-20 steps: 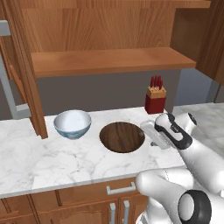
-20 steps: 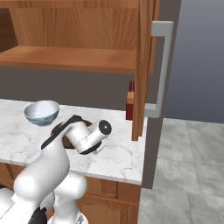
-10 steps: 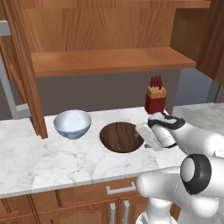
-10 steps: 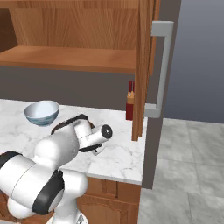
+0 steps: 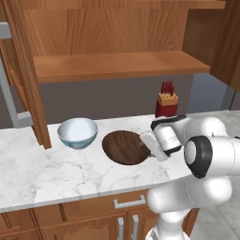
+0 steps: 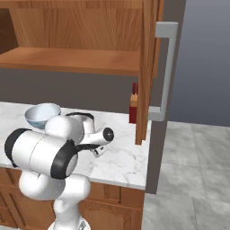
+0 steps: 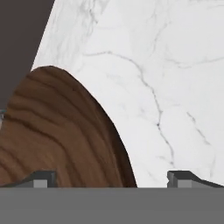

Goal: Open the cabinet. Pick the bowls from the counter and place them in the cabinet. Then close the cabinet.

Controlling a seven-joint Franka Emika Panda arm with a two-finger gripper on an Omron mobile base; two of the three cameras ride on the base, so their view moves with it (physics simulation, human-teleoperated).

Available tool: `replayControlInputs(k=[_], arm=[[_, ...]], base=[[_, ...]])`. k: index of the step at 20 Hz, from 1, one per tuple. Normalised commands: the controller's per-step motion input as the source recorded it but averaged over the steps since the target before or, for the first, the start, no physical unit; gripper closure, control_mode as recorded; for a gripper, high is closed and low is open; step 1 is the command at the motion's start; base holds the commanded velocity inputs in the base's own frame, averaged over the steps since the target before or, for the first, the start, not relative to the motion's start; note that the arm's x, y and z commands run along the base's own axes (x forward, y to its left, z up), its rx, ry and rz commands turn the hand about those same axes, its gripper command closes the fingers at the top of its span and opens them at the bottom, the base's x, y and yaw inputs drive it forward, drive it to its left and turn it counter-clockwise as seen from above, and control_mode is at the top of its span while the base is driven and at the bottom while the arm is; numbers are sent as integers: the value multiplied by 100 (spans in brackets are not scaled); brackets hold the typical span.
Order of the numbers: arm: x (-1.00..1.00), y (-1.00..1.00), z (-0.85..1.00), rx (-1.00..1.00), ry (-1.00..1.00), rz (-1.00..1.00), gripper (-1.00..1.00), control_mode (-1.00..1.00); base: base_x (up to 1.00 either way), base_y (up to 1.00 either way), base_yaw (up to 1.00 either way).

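Observation:
The cabinet (image 5: 117, 65) stands open, its bare shelf above the counter (image 5: 56, 173). On the marble, the white bowl with pale blue outside (image 5: 77, 132) sits left of the wide dark brown wooden bowl (image 5: 123, 147). My gripper (image 5: 151, 146) hangs low at the wooden bowl's right rim. In the hand view the gripper (image 7: 113, 179) is open, fingertips (image 7: 41, 178) wide apart, with the wooden bowl's rim (image 7: 65, 131) passing between them over the counter (image 7: 166, 65). From the right, my arm hides the wooden bowl; the white bowl (image 6: 42, 113) shows behind it.
A red knife block (image 5: 165, 101) stands at the back of the counter, right of the bowls. The left cabinet door (image 5: 28, 79) hangs open over the counter's left part, and the right door (image 6: 148, 67) with its grey bar handle (image 6: 166, 72) juts out near the counter's right end.
My hand has moved left and down to the wooden bowl's right rim, and the arm has folded closer. The white bowl stayed put; the wooden bowl has shifted slightly left.

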Motion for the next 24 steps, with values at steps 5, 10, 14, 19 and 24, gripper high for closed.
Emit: replayControlInputs(k=[5, 10, 14, 19, 24], arm=[[9, 29, -33, 1, -2, 0, 100, -100], [0, 40, -45, 2, -1, 0, 100, -100], [0, 29, -48, 3, 0, 0, 100, -100], [0, 15, -32, 0, -4, 0, 100, -100], [-20, 0, 2, 0, -21, 0, 100, -100]], base=[[0, 0, 0], [0, 0, 0], [0, 0, 0], [0, 0, 0], [0, 0, 0]])
